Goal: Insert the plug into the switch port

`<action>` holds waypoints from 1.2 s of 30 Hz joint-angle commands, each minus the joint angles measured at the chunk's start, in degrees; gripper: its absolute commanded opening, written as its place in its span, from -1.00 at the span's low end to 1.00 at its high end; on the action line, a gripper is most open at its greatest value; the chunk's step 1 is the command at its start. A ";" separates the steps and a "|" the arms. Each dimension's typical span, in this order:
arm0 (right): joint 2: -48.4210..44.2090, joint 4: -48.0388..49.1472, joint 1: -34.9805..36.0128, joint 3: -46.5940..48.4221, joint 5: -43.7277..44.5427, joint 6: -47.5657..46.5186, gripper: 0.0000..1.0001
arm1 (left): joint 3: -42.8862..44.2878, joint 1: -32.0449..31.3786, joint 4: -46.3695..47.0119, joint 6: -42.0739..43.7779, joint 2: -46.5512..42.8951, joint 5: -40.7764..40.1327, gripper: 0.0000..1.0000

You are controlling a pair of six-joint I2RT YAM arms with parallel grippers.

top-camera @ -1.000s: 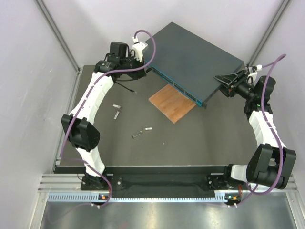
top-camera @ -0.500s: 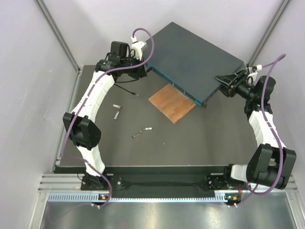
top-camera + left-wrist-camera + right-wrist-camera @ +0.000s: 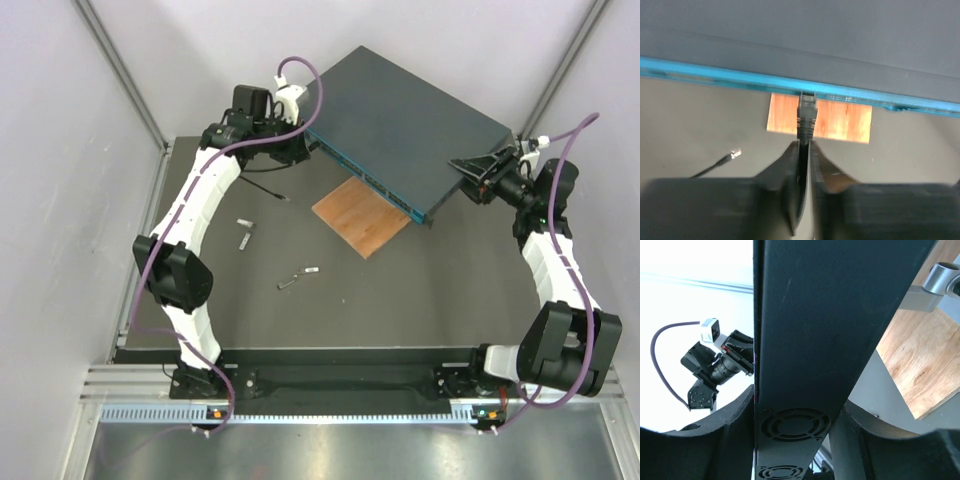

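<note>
Finds the left gripper [image 3: 805,145] starting to open at the plug [image 3: 807,107], with fingers [image 3: 787,165] around the thin black cable just behind the dark boot. Places the plug's head right against the teal front face [image 3: 715,75] of the network switch [image 3: 410,120], near that face's left end, upright in the wrist view and touching the strip. Cannot make out the switch port itself: reduced to a thin, blurred teal band seen edge-on, and covered by the plug's head. Cannot tell whether seated fully or only pressed at the opening. Hides the plug partly in the top view, beneath the arm's own wrist.

Spots the cable's free end [image 3: 735,153], pale-tipped, lying on the dark table [image 3: 685,125] well apart to the left of the fingers. Catches a wooden board [image 3: 840,120] beyond the plug, its far edge cut off by the switch's front.

Shows the right gripper [image 3: 795,407] clamped on the switch's side wall at the right near corner — dark, out-of-focus fingers either side of the round fan vents, fingertips hard to separate from the casing. Leaves the upper left of that view white and overexposed. Picks up small grey pieces [image 3: 243,232] on the table between the arms — too small to identify.
</note>
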 commanded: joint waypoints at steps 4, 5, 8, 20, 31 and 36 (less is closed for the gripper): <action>0.36 -1.23 0.51 1.70 -0.94 -12.26 -0.33 | -5.19 1.42 10.77 -0.72 -6.58 1.46 -0.29; 0.27 -2.54 0.34 2.05 -1.03 -13.13 -0.23 | -5.99 2.65 10.51 -1.33 -7.28 2.16 -0.24; -0.69 -4.74 -1.15 2.75 -1.73 -14.28 0.17 | -9.59 5.28 8.57 -1.69 -10.88 3.92 -0.08; -6.58 -24.50 -12.66 5.65 -7.80 -30.43 0.99 | -29.71 24.09 0.23 4.02 -27.49 8.85 0.29; -8.87 -49.04 -21.55 16.81 -5.17 -60.66 1.00 | -41.76 29.39 -8.39 23.35 -23.12 -1.14 0.16; -10.27 -54.76 -21.55 22.17 -2.70 -68.15 0.99 | -43.78 25.25 -4.27 21.61 -16.70 -7.15 0.08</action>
